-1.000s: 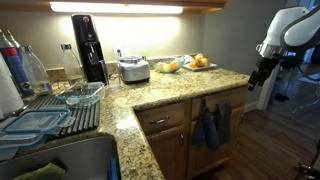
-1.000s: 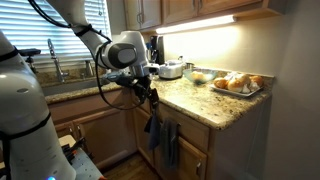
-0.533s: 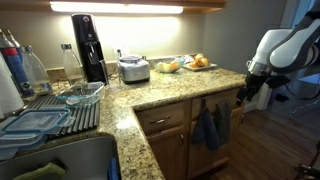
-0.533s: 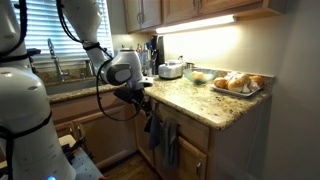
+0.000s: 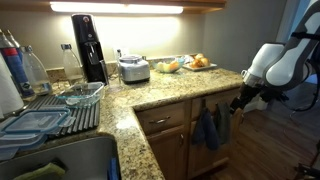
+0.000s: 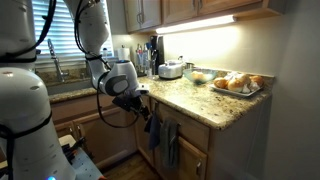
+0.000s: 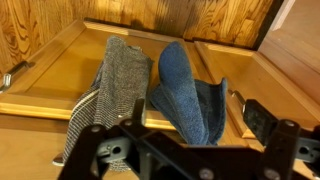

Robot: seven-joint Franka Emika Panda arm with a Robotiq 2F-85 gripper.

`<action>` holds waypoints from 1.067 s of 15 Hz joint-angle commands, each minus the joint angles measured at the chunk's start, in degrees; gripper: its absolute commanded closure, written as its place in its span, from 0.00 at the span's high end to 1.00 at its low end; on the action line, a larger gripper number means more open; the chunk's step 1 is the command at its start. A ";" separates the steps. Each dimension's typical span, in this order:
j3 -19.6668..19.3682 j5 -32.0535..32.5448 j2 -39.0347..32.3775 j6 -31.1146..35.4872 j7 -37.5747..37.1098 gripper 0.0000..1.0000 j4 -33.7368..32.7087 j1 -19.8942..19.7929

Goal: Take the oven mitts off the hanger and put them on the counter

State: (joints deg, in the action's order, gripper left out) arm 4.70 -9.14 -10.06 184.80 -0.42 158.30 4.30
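Wrist view: the claw (image 7: 182, 140) has its jaws spread wide at 9 and 3 o'clock with nothing between them, and it faces the wooden cabinet door (image 7: 60, 60). The oven mitts (image 7: 186, 92) hang against that door dead ahead, at 12 o'clock from the claw. Their long axis runs from 12 to 6, so it lies crosswise to the line between the jaws. A grey knitted cloth (image 7: 112, 75) hangs just beside them, at about 10 o'clock from the claw. In an exterior view the oven mitts (image 5: 206, 128) dangle below the edge of the bench (image 5: 150, 95), and the claw (image 5: 240, 102) is near them at their 2 o'clock, not touching. The coming move looks like a straight advance so the jaws straddle the blue fabric across its width, clear of the grey cloth. A lift toward 12 o'clock would then free the mitts for the bench top.
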 commanded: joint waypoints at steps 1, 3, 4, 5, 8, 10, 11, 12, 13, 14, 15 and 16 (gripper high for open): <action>-0.49 1.92 0.10 -0.17 -1.62 1.00 -0.11 0.11; 0.54 2.23 -3.71 4.86 -1.60 1.00 -1.08 -0.20; -0.26 2.34 -5.87 6.63 -1.61 1.00 -1.81 0.60; -0.28 2.52 -7.63 8.17 -1.60 1.00 -2.40 0.69; -0.08 3.06 -12.35 11.16 -1.48 1.00 -4.47 0.42; 0.16 3.65 -15.14 12.06 -1.54 1.00 -6.18 -0.13; 1.13 4.30 -16.46 12.61 -1.88 1.00 -7.05 -1.14; 1.91 4.96 -17.84 13.41 -2.11 1.00 -7.99 -2.06; 1.80 5.11 -19.04 14.03 -2.19 1.00 -8.89 -1.96; 2.51 5.77 -20.29 14.64 -2.56 1.00 -9.83 -2.82; 2.84 6.13 -21.42 15.18 -2.82 1.00 -10.75 -3.27; 2.70 6.19 -22.53 15.55 -2.93 1.00 -11.68 -3.19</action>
State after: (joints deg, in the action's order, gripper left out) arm 6.14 -5.08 -29.31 197.27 -1.36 148.65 3.26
